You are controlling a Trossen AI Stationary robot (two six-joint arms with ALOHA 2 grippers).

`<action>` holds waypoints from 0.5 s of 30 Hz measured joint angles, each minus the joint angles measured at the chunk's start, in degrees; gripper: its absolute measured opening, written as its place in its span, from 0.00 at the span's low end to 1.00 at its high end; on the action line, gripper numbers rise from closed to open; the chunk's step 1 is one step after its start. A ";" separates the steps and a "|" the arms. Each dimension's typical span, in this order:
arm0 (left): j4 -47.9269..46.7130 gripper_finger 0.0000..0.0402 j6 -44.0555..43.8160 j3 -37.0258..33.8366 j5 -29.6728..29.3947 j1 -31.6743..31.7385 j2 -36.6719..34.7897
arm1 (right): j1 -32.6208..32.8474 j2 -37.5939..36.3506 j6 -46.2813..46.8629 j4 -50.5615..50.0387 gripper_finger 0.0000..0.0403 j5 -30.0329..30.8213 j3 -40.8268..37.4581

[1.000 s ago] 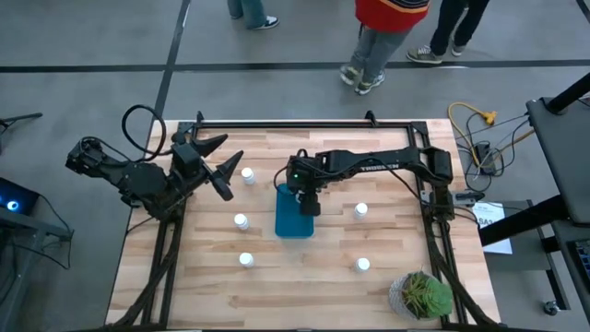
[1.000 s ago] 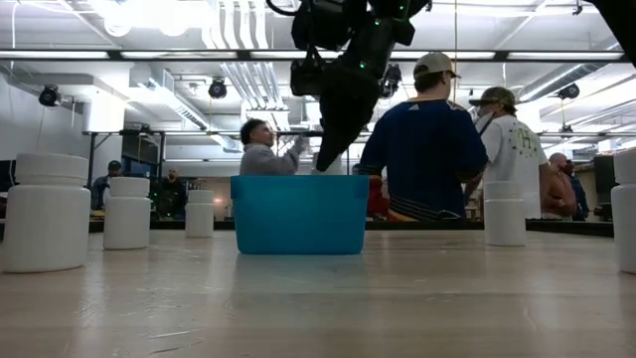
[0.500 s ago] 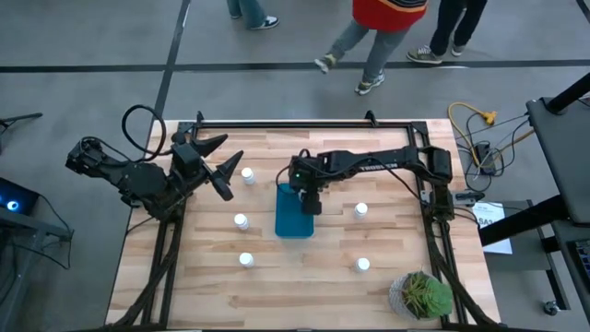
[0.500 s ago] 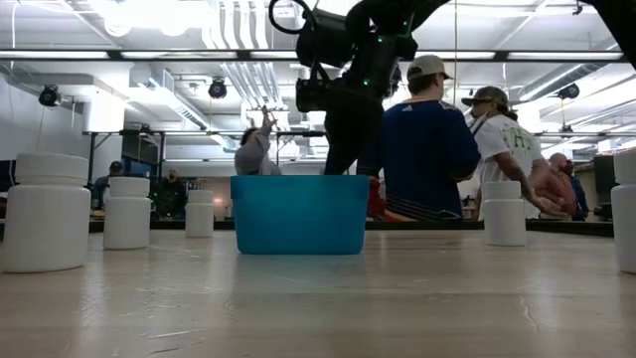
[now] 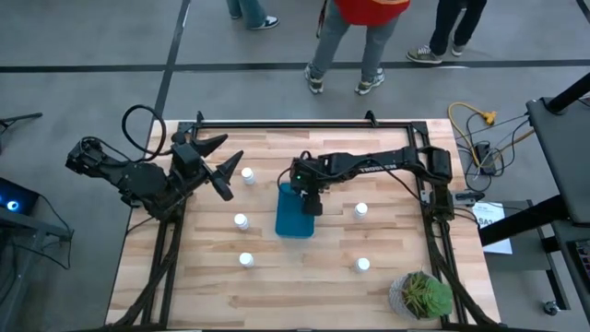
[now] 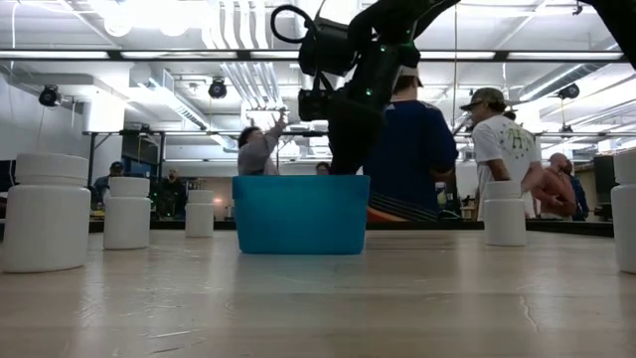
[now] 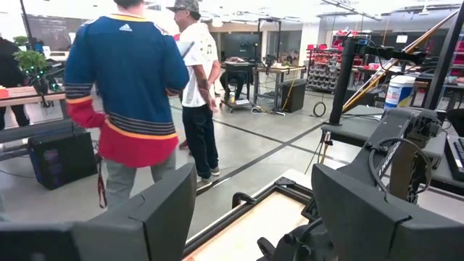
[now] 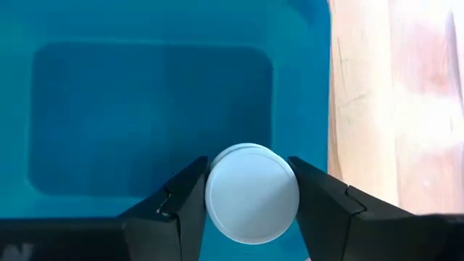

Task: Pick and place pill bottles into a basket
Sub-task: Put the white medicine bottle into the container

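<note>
While its two dark fingers press on either side of a white-capped pill bottle, the right end effector hangs over the teal basket, its tip dipping below the rim in the low view. The wrist camera looks straight down past the held bottle onto the basket's bare blue floor, with the wooden table showing beside one wall. The right arm reaches in from the table's right edge to the middle, where the basket sits.

Five more bottles stand upright on the table, apart from the basket: one near the left arm, one just left of the basket, one nearer the front, one to the basket's right and one towards the potted plant in the front right corner.

The left end effector waits over the table's left edge, fingers spread wide and gripping nothing. Beyond the table, a few people stand on the floor.
</note>
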 joint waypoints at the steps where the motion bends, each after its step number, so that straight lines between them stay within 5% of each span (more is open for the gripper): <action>1: 0.00 0.64 0.00 0.00 0.00 0.00 0.00 | -0.01 0.00 0.10 -0.12 0.41 0.02 -0.16; 15: 0.00 0.64 0.00 0.00 0.00 0.00 0.00 | -0.56 0.00 1.26 1.74 0.50 0.39 -0.32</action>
